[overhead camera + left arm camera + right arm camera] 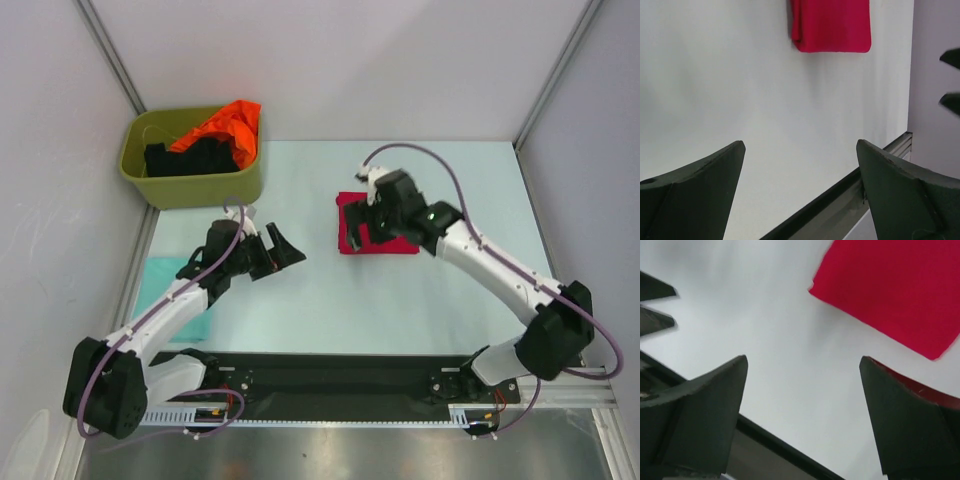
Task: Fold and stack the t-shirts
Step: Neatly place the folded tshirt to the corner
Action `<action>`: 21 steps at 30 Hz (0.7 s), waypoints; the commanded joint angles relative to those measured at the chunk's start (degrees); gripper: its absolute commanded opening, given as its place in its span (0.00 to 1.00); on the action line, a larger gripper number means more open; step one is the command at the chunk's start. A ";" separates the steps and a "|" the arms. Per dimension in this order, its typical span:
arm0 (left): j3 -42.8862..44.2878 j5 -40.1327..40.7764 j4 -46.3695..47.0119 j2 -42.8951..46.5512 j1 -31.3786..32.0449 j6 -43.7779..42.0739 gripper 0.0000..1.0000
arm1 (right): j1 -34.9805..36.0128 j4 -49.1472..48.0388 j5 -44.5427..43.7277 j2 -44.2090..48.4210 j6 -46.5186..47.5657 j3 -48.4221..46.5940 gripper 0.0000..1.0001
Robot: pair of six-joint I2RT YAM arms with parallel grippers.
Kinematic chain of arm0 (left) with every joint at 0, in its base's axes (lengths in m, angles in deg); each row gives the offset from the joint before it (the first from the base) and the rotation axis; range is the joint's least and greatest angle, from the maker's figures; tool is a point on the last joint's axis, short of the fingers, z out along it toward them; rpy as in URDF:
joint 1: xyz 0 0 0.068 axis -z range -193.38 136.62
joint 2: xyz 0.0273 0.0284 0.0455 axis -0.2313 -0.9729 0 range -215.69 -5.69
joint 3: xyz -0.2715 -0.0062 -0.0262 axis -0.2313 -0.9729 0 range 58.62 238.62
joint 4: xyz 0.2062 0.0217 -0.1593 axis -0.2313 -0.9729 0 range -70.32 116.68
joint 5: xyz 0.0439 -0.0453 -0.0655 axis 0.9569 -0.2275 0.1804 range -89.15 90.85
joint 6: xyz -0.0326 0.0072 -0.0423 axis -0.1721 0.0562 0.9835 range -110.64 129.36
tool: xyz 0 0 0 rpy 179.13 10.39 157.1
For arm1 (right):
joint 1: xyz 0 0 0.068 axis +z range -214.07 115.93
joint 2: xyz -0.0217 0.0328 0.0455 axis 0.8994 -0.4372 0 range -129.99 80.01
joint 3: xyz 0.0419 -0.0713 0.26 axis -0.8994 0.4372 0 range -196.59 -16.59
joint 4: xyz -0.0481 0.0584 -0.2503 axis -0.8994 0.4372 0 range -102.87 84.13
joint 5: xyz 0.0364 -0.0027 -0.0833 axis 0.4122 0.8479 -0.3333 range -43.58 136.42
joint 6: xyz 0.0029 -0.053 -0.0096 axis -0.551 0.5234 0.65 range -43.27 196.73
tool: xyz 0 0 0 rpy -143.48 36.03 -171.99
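Top external view, from the left edge of the worktop (300,310): a pale teal t-shirt (172,292) lies flat against that edge, close to the near left corner, partly under the left arm. In the far left corner stands an olive-green tub (190,187). It holds a black t-shirt (195,158) and an orange t-shirt (225,125), both crumpled, the orange one spilling over the far rim.

Left of the worktop's middle sits the left gripper (287,250), pointing toward the right edge. Its fingers are spread wide. In the left wrist view this gripper (800,145) has only bare tabletop between its two dark fingers, so it carries nothing.

Right of the middle, nearer the far edge, lies the crimson-red t-shirt (395,247), folded into a neat rectangle and flat on the surface. In the left wrist view the same shirt (832,25) shows a folded edge along one side.

The right gripper (368,222) is above the left part of the red shirt, reaching in from the near right corner. In the right wrist view its fingers (802,360) are parted, with bare table between them and the red cloth (895,290) just beyond. Nothing is clamped. No fingertip touches the cloth.
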 commanded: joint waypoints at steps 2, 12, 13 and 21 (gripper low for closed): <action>-3.63 -0.89 2.30 6.04 -4.02 6.77 1.00 | 13.36 -5.67 -26.24 8.32 9.89 9.27 1.00; -1.98 -3.70 -5.43 0.16 -13.17 7.31 0.95 | 26.30 -34.89 -34.08 4.83 42.91 33.27 1.00; -1.97 -3.97 -4.65 -0.28 -13.17 6.87 0.93 | 26.84 -38.96 -33.56 3.94 52.09 35.03 1.00; -3.55 -6.07 -2.27 -1.95 -14.05 7.84 0.78 | 25.97 -57.00 -32.15 -10.73 67.46 36.99 0.86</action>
